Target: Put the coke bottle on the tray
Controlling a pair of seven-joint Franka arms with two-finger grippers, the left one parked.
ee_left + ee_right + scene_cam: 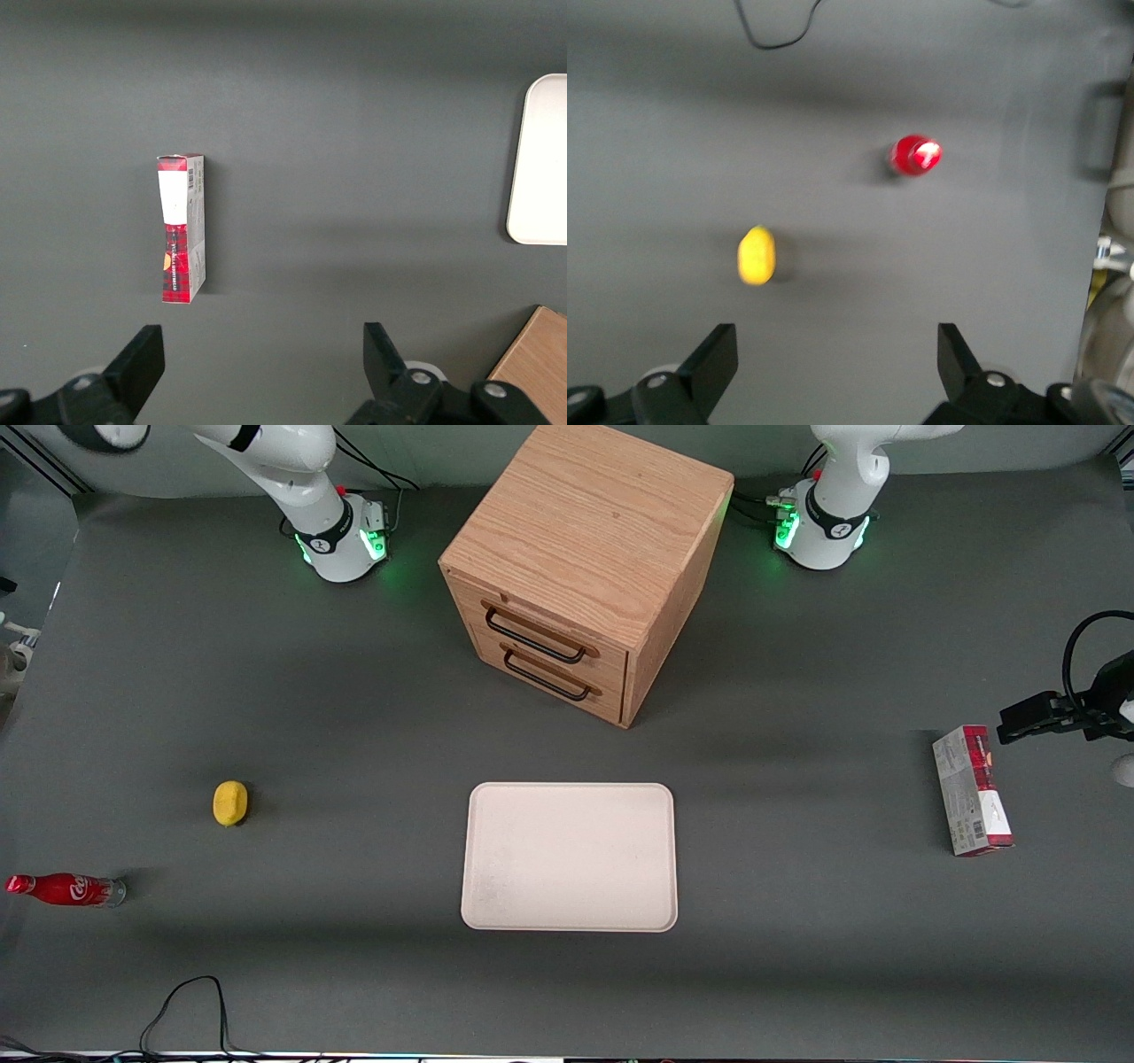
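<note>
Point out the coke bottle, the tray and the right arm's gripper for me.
coke bottle (66, 889): front view, on its red label.
tray (569, 856): front view, on its bare flat middle.
gripper (837, 367): right wrist view, midway between its open fingertips, high above the table near the lemon (757, 255).

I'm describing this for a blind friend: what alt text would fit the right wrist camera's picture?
Seen from above on a dark grey table, a coke bottle shows its red cap, with a yellow lemon lying apart from it. The gripper hangs open above the table, holding nothing.
</note>
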